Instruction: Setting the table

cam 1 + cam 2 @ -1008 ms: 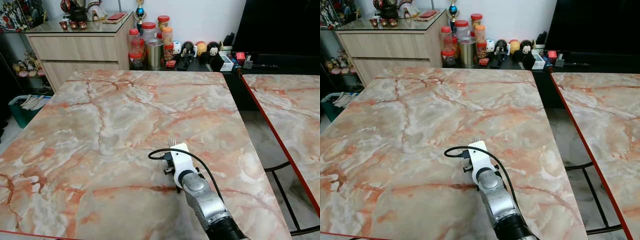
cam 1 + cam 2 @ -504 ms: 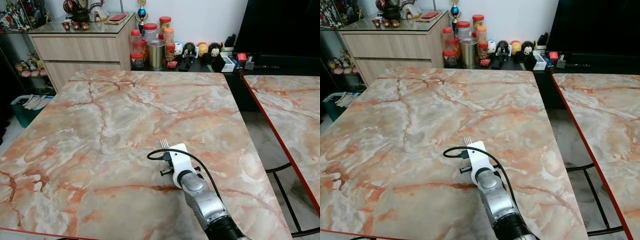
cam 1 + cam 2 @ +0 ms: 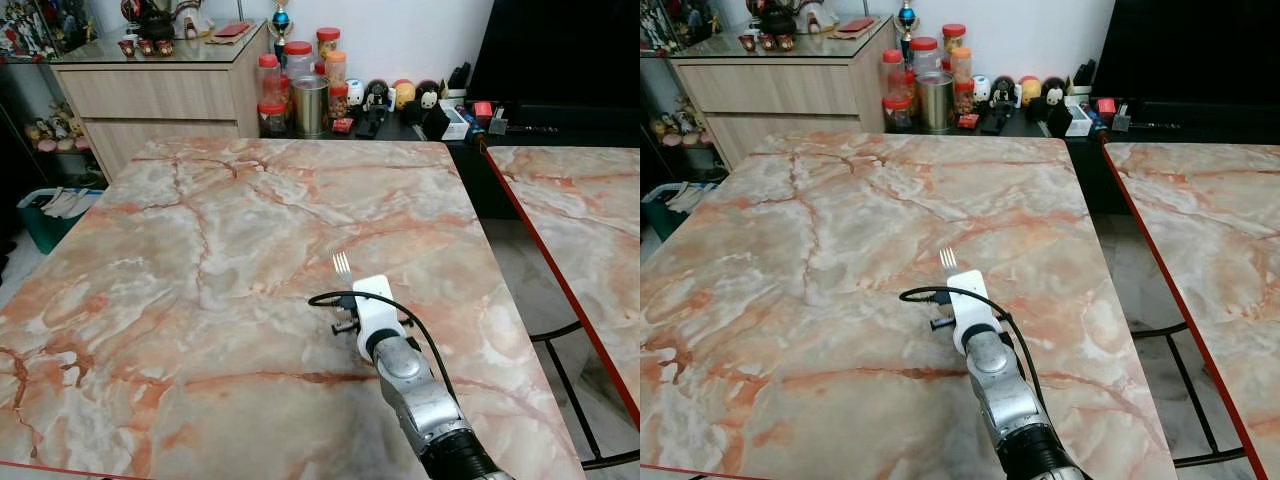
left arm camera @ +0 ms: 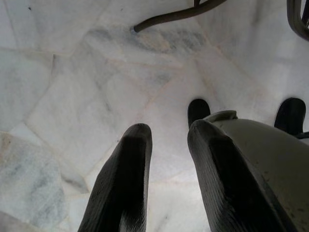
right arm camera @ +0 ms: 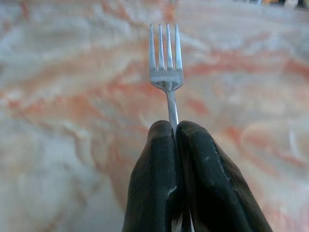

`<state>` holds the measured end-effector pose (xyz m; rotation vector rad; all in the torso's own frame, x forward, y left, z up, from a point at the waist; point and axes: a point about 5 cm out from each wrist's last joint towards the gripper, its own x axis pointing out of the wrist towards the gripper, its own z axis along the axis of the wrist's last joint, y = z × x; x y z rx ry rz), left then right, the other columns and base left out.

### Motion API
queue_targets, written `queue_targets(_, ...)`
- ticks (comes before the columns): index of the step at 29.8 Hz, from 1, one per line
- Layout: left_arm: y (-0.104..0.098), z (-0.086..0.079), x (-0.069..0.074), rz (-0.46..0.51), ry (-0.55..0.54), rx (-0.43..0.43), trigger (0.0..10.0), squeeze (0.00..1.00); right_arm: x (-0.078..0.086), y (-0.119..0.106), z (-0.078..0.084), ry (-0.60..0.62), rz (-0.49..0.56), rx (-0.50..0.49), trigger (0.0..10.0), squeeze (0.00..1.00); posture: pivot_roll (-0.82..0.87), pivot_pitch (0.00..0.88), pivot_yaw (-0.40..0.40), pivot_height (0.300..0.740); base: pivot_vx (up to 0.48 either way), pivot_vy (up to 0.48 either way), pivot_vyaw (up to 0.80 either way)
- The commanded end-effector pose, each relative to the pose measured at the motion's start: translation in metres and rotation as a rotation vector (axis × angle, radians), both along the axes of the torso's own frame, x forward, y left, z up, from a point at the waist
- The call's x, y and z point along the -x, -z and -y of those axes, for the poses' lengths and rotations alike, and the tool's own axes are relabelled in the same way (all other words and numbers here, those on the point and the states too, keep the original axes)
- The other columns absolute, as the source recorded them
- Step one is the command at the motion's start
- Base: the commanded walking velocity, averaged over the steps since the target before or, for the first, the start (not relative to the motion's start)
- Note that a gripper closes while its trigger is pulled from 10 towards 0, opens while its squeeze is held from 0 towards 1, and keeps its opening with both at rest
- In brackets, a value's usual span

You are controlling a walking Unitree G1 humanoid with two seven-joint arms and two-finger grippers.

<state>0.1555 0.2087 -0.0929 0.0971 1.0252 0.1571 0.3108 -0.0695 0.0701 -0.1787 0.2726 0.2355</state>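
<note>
Marble surface [image 3: 200, 250] beneath us. Our right pincer [image 5: 175, 130] clamped on fork [image 5: 166, 63] handle, tines jutting past fingertips, above surface. Our left pincer [image 4: 166, 140] hangs over floor, fingers parted, holding nothing.

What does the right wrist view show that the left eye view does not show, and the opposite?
The right wrist view shows the right tool up close: its two black fingers pressed together on the fork's thin neck, with all four tines distinct. The left eye view shows the wider setting: the whole marble table, the silver right arm reaching over it, a second marble table to the right, and a wooden cabinet with jars beyond. Both show the fork held above the pink-veined marble.
</note>
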Motion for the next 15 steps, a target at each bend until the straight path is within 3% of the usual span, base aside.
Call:
queue_targets(1,0.0,-0.002,0.0,-0.001,0.003,-0.014,10.0,0.0,-0.006,-0.024,-0.005,-0.014,0.15,-0.044,10.0,0.0,-0.05,0.0,0.004,0.74,0.0,0.0,0.0)
queue_targets(5,-0.002,-0.003,-0.002,0.019,-0.003,-0.018,10.0,0.0,-0.006,-0.045,-0.007,-0.051,0.31,-0.072,10.0,0.0,-0.06,0.0,0.01,0.74,0.0,0.0,0.0)
queue_targets(6,-0.002,-0.002,-0.003,0.023,-0.003,-0.018,10.0,0.0,-0.006,-0.053,-0.006,-0.073,0.391,-0.048,10.0,0.0,-0.06,0.0,0.01,0.74,0.0,0.0,0.0)
queue_targets(15,-0.003,-0.001,-0.007,0.029,0.005,-0.013,10.0,0.0,-0.006,-0.062,0.005,-0.057,0.477,-0.073,10.0,0.0,-0.06,0.0,0.005,0.74,0.0,0.0,0.0)
